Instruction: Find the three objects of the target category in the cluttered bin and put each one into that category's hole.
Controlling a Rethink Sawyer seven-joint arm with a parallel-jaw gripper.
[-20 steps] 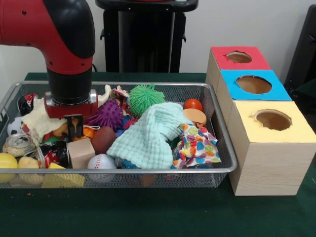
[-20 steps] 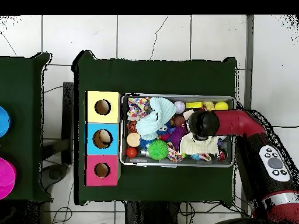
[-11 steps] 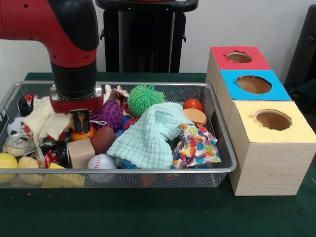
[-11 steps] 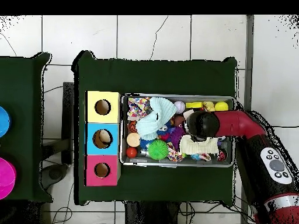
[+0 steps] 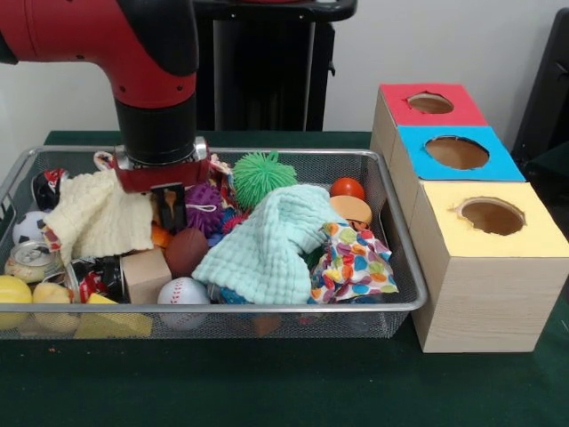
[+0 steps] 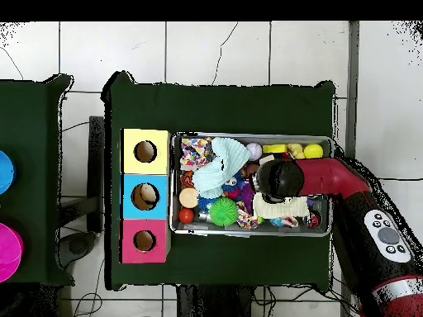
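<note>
1. Since the earlier frames the red and black arm [image 5: 133, 53] has shifted toward the middle of the bin and risen a little, and the cream knit cloth [image 5: 100, 216], which its wrist partly covered before, now lies spread and in full sight at the arm's side.
2. Dark green table [image 5: 284, 382] carries the wire mesh bin [image 5: 391, 258] and, just beside it, a row of three boxes.
3. Of those, the yellow-topped box [image 5: 498, 267] is nearest the camera in the front view, then the blue-topped box [image 5: 455, 153], then the red-topped box [image 5: 430, 104]; each has a round hole in its top.
4. A mint green cloth [image 5: 267, 245] lies draped over the clutter in the middle of the bin, with a patterned multicolour cloth [image 5: 356, 265] touching it on the boxes' side.
5. The gripper [image 5: 170, 209] hangs just beside a purple spiky ball [image 5: 206, 207]; whether its jaws are spread or pressed together I cannot tell.
6. Smaller things: a green spiky ball [image 5: 264, 178], a brown football [image 5: 185, 251], a wooden block [image 5: 146, 274], a baseball [image 5: 183, 294] and a red ball [image 5: 347, 188].
</note>
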